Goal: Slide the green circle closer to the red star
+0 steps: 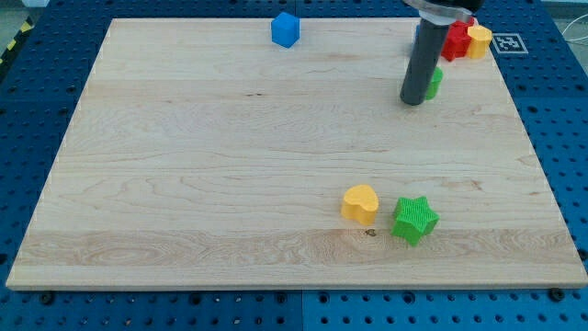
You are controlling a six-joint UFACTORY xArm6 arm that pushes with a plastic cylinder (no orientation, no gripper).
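Note:
The green circle (pixel 434 83) sits near the view's top right, mostly hidden behind my dark rod. My tip (pixel 412 100) rests on the board just to the circle's left, touching or nearly touching it. The red star (pixel 457 39) lies a short way above and to the right of the circle, by the board's top right corner. Its shape is partly hidden by the rod.
A yellow block (pixel 479 40) sits to the right of the red star. A blue block, only a sliver (pixel 418 37), shows behind the rod. A blue cube (pixel 286 29) is at the top edge. A yellow heart (pixel 360 203) and a green star (pixel 414 219) lie lower down.

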